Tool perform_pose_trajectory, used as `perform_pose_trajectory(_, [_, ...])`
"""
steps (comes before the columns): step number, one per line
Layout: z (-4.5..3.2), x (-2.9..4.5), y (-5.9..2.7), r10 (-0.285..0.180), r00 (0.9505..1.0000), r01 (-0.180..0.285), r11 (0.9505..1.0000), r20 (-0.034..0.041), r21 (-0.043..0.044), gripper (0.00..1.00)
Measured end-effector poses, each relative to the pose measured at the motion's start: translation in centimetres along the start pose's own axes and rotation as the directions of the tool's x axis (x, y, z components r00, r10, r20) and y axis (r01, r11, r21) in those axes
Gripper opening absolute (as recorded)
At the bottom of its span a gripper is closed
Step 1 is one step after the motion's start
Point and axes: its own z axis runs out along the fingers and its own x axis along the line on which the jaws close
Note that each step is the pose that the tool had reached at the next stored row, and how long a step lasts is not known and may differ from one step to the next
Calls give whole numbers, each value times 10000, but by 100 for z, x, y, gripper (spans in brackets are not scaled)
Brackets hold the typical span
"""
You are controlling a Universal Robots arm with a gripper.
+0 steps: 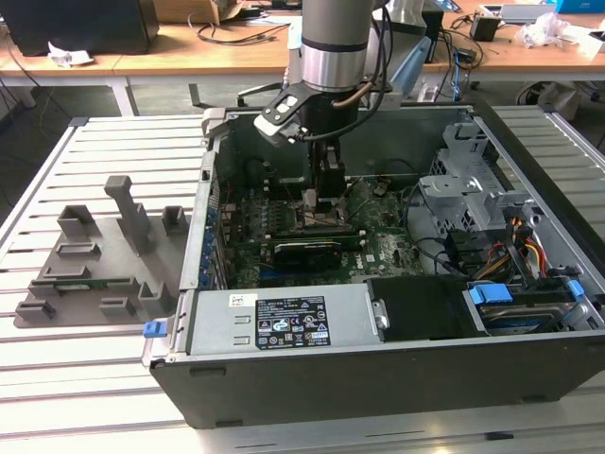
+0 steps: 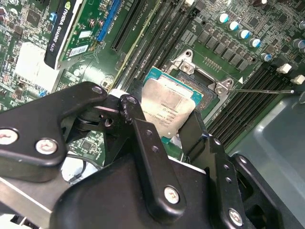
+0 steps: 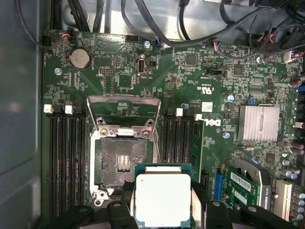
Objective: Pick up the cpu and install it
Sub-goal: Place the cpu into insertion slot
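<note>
The cpu (image 3: pixel 163 198), a small square chip with a silvery top and a green rim, is clamped between my black fingers (image 3: pixel 120 211) in both wrist views. It hovers just off one edge of the open socket (image 3: pixel 119 162), whose metal load plate (image 3: pixel 124 102) is swung up. In the second wrist view the cpu (image 2: pixel 167 107) overlaps the socket frame (image 2: pixel 217 86), with my gripper (image 2: pixel 164 126) shut on its sides. In the exterior view my gripper (image 1: pixel 326 194) reaches down into the computer case (image 1: pixel 378 369) over the motherboard.
A long black expansion card (image 1: pixel 307 251) lies close beside the gripper. Memory slots (image 3: pixel 66 157) flank the socket. A drive cage (image 1: pixel 463 189) and cables crowd the exterior view's right. A grey holder tray (image 1: pixel 95 255) sits on the slatted table at the left.
</note>
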Motion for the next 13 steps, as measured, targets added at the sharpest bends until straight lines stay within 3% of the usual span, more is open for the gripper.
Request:
perform_pose_trajectory(6, [67,36,2,-3,10000,3,10000,4,0,55])
perform_pose_trajectory(7, [80,39,2,-4,10000,4,10000,-52,-2,55])
perform_pose_trajectory(9, [91,41,3,-12,9997,11,10000,-240,-9,55])
perform_pose_trajectory(10, [139,117,8,-28,9983,27,10000,-588,-24,55])
perform_pose_trajectory(11, [291,153,16,-27,9983,27,10000,-590,-13,55])
perform_pose_trajectory(13, [309,177,18,-22,9982,21,10000,-606,-12,55])
